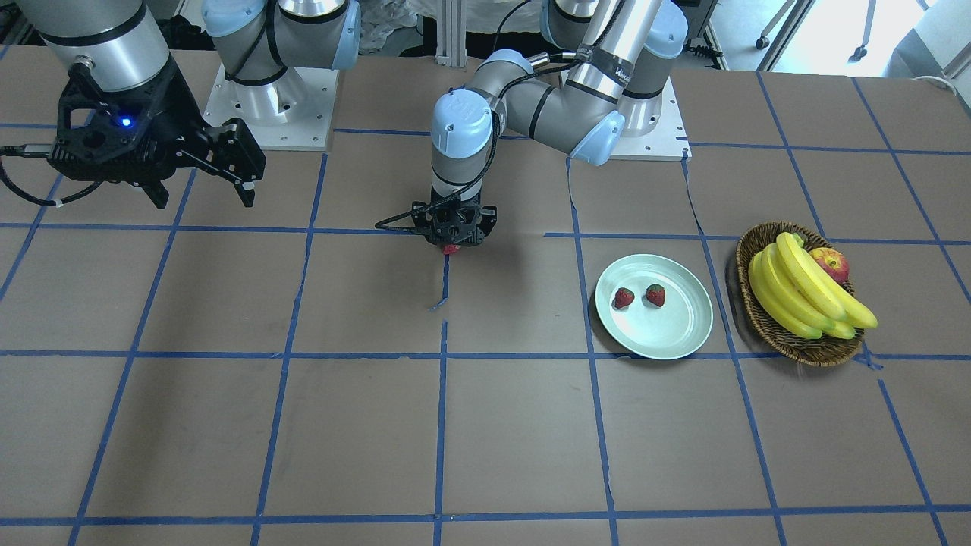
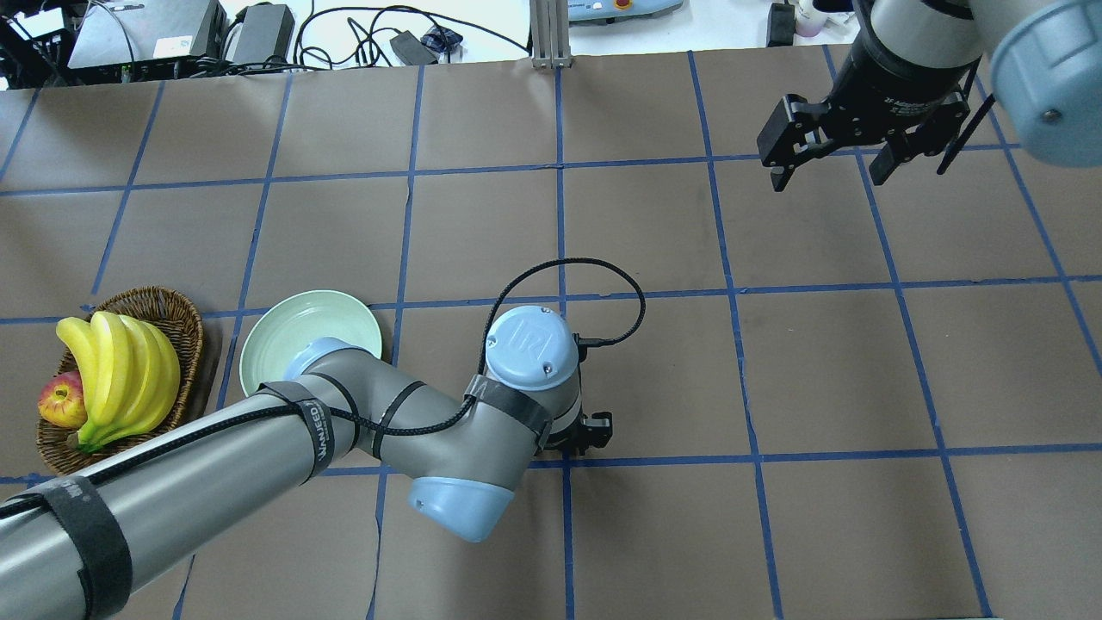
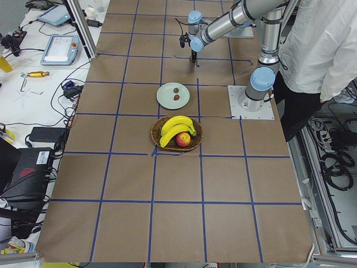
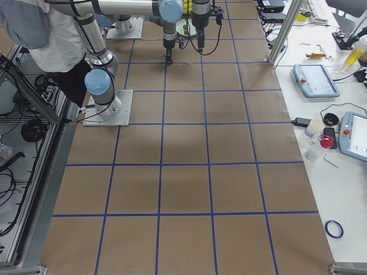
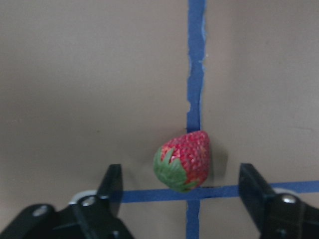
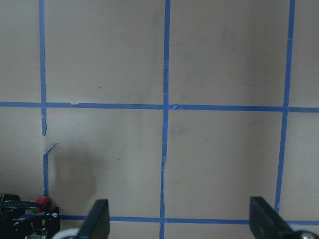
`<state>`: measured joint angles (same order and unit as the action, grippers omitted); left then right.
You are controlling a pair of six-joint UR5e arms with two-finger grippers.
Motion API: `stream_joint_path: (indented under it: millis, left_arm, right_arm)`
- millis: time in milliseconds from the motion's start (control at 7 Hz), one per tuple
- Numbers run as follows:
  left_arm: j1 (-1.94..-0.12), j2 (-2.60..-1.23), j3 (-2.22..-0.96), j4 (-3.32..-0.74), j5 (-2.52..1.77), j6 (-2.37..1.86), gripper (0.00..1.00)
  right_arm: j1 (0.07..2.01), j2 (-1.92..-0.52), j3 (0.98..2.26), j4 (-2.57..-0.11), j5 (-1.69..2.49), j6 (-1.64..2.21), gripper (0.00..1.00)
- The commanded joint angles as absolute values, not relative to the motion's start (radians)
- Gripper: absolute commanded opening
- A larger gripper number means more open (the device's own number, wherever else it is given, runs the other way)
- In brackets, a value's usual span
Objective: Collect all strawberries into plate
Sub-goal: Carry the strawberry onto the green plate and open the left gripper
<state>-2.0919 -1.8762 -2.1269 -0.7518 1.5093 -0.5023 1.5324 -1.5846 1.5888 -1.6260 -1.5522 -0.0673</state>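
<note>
Black WANJEED strap [image 2: 316, 428], left arm [image 2: 172, 482]; 2 strawberries [image 1: 623, 297] in plate [image 1: 683, 341].

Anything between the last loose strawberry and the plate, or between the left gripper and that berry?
Nothing visible. The left gripper is open, fingers either side of the strawberry; only bare table lies between it and the plate.

A black strap [image 2: 317, 430] wrapped round the left arm [image 2: 172, 482] carries white letters reading "WANJEED" (in the front-facing view the same word shows only in part). The blue joint cap [image 2: 531, 344] on that arm bears a white "UR" logo. White print above the right gripper [image 2: 828, 181] is too small to read.
</note>
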Motion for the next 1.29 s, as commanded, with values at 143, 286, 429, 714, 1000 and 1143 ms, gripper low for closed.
stream_joint_path:
  millis: [143,286,429,714,1000,1143]
  left_arm:
    - [-2.085,-1.856,-2.094,-0.752,1.520,-0.477,0.00]
    - [-2.056,-1.839,-2.050,-0.802,1.573,-0.435,0.00]
    - [-1.990,-1.824,-2.004,-0.874,1.603,-0.386,0.00]
    - [-1.805,-1.769,-1.971,-1.030,1.614,-0.268,0.00]
    - [-1.619,-1.738,-2.000,-1.080,1.740,-0.013,0.00]
    - [-1.523,-1.738,-2.028,-1.071,1.746,0.102,0.00]
  right_arm:
    - [1.532,-1.585,1.588,-1.626,-1.552,-0.067,1.00]
    - [1.532,-1.585,1.589,-1.626,-1.551,-0.067,1.00]
    - [1.532,-1.585,1.588,-1.626,-1.551,-0.067,1.00]
    - [1.532,-1.583,1.588,-1.626,-1.551,-0.067,1.00]
    - [1.532,-1.583,1.588,-1.626,-1.551,-0.067,1.00]
    - [1.532,-1.582,1.588,-1.628,-1.551,-0.067,1.00]
